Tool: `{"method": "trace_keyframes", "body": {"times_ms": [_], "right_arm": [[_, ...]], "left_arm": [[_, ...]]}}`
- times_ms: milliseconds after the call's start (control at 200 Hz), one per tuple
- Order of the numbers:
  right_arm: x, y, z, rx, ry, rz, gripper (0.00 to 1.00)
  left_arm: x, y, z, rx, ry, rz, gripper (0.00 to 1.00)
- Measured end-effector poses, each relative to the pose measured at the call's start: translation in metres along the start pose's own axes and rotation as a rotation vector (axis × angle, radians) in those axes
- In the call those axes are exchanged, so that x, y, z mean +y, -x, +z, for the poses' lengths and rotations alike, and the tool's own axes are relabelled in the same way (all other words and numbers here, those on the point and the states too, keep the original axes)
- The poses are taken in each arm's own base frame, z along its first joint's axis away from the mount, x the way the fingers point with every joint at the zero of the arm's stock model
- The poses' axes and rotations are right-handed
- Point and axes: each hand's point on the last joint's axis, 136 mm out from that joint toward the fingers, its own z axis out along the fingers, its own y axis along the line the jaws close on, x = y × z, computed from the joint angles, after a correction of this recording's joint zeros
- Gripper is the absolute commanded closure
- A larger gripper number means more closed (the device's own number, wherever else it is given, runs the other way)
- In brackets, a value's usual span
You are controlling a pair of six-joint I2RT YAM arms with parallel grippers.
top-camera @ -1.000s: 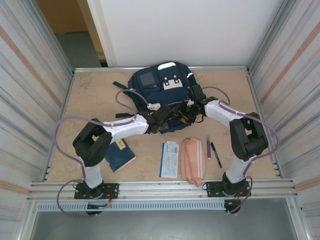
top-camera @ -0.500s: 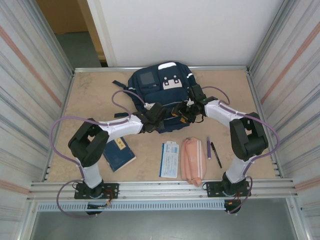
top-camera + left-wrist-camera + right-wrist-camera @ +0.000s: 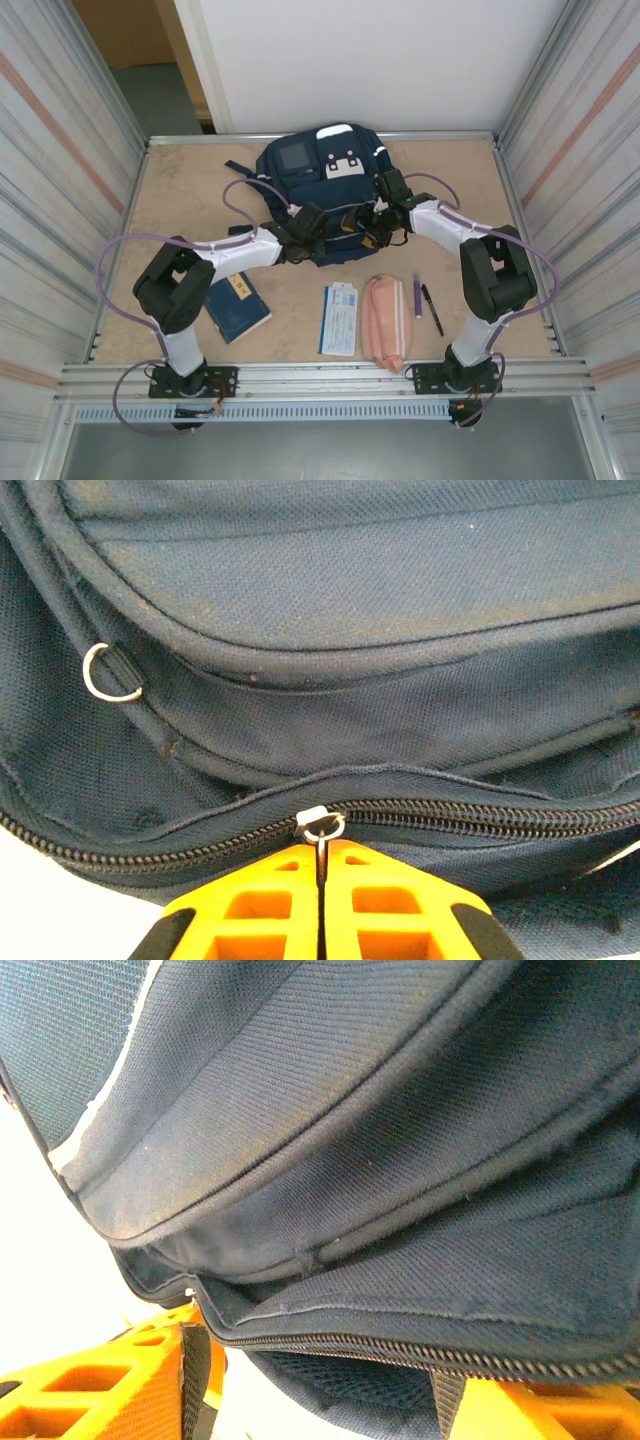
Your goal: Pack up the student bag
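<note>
The table [image 3: 190, 190] is holding one student bag [image 3: 320, 165], one dark blue book [image 3: 237, 308], one white-and-blue booklet [image 3: 340, 319], one pink pouch [image 3: 383, 321] and two pens, a purple pen [image 3: 417, 297] and a black pen [image 3: 432, 309].

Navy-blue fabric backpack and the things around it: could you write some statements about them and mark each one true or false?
1. The orange left fingers are shut on the small metal zipper pull of the navy-blue fabric backpack. True.
2. The soft pink pencil pouch lies inside the backpack. False: it lies on the beige table, outside the bag.
3. The dark blue book rests on the table beside the left arm. True.
4. The purple pen and the black pen lie left of the pouch. False: they lie on its right.
</note>
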Motion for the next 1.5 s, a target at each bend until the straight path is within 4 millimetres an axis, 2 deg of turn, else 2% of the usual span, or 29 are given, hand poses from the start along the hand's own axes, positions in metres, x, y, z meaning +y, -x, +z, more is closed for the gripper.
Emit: {"method": "trace_keyframes", "body": {"times_ms": [205, 406, 441, 481, 576, 631, 641, 661, 817, 907, 1017, 1223, 1323, 1498], "right_arm": [[-0.003, -0.015, -0.011, -0.025, -0.072, 0.1, 0.33], [0.001, -0.031, -0.006, -0.021, -0.096, 0.219, 0.35], [0.002, -0.033, -0.003, -0.016, -0.097, 0.235, 0.4], [0.001, -0.034, 0.001, -0.009, -0.102, 0.247, 0.51], [-0.005, -0.032, 0.014, 0.003, -0.121, 0.28, 0.84], [-0.011, -0.032, 0.019, 0.009, -0.139, 0.294, 0.88], [-0.012, -0.031, 0.02, 0.01, -0.142, 0.303, 0.94], [-0.014, -0.03, 0.021, 0.01, -0.145, 0.305, 1.0], [-0.012, -0.027, 0.018, 0.033, -0.121, 0.32, 1.0], [-0.008, -0.025, 0.01, 0.033, -0.098, 0.306, 1.0], [0.001, -0.023, -0.01, 0.01, -0.069, 0.266, 1.0], [0.021, -0.018, -0.049, -0.052, 0.005, 0.141, 1.0], [0.028, -0.016, -0.055, -0.064, 0.017, 0.083, 1.0], [0.033, -0.016, -0.057, -0.061, 0.029, 0.02, 1.0]], "left_arm": [[-0.008, -0.005, -0.013, 0.011, -0.106, 0.024, 1.0], [-0.037, -0.011, -0.02, 0.035, -0.291, 0.073, 1.0], [-0.043, -0.011, -0.021, 0.039, -0.324, 0.081, 1.0], [-0.05, -0.012, -0.024, 0.044, -0.362, 0.091, 1.0], [-0.063, -0.014, -0.028, 0.045, -0.431, 0.115, 1.0], [-0.067, -0.017, -0.029, 0.042, -0.451, 0.132, 1.0], [-0.067, -0.018, -0.03, 0.044, -0.454, 0.135, 1.0], [-0.068, -0.018, -0.03, 0.042, -0.456, 0.139, 1.0], [-0.067, -0.018, -0.033, 0.022, -0.473, 0.183, 1.0], [-0.061, -0.015, -0.036, -0.004, -0.477, 0.199, 1.0], [-0.049, -0.006, -0.041, -0.054, -0.466, 0.217, 1.0], [-0.011, 0.028, -0.033, -0.132, -0.433, 0.169, 1.0], [0.015, 0.046, -0.023, -0.155, -0.389, 0.115, 1.0], [0.054, 0.065, -0.006, -0.156, -0.317, 0.008, 1.0]]}}
